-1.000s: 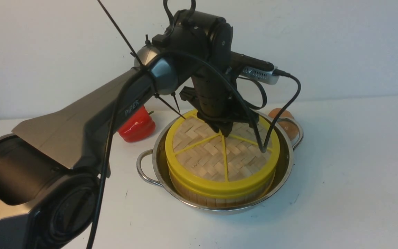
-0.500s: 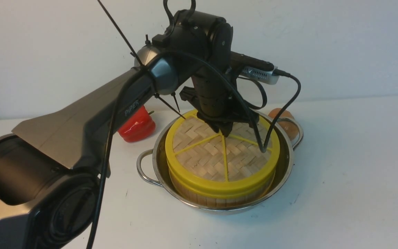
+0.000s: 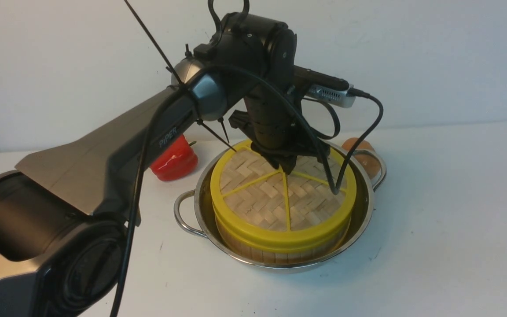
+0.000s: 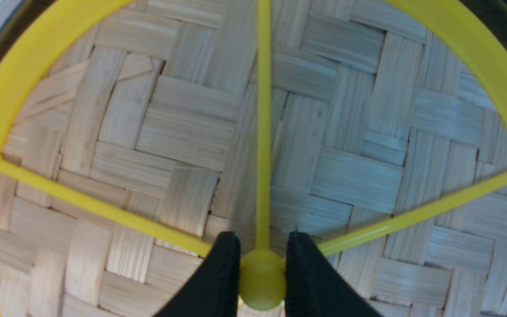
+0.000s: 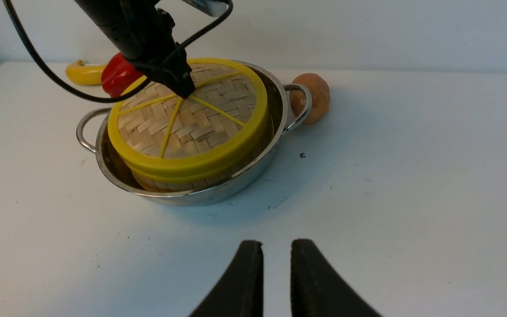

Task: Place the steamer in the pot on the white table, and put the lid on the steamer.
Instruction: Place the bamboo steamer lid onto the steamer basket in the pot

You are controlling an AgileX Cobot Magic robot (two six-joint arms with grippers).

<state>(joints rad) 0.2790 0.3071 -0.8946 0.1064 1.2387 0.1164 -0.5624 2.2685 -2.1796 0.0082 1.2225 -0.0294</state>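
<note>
In the front view the lid (image 3: 280,193) lies flat across the steamer (image 3: 275,253) in the middle of the frame, yellow rim over yellow rim. The steamer sits inside the pot (image 3: 184,215), which stands on the white table (image 3: 434,229). A red pepper (image 3: 174,160) is at the pot's upper left and a brown round thing (image 3: 357,144) at its upper right. The left gripper (image 3: 286,167) comes straight down onto the lid's centre, where the spokes meet. The left wrist view shows the hold: two black fingers (image 4: 222,277) pinch the small yellow knob (image 4: 262,279) from either side, touching it. By its look the lid is light and stiff, thin woven bamboo in a plastic frame, so it needs little force. The knob is the one sensible place to take it, but it is smooth and round and could slip, and the weave would likely dent under a hard press. The steamer looks light too and could shift in the slightly wider pot if the lid were dragged sideways, so letting go calls for a straight upward exit. In the right wrist view the right gripper (image 5: 276,245) hangs over bare table, well apart from the pot, with its jaws a little spread and nothing between them. A yellow banana-like thing (image 5: 84,72) lies beyond the pepper.
</note>
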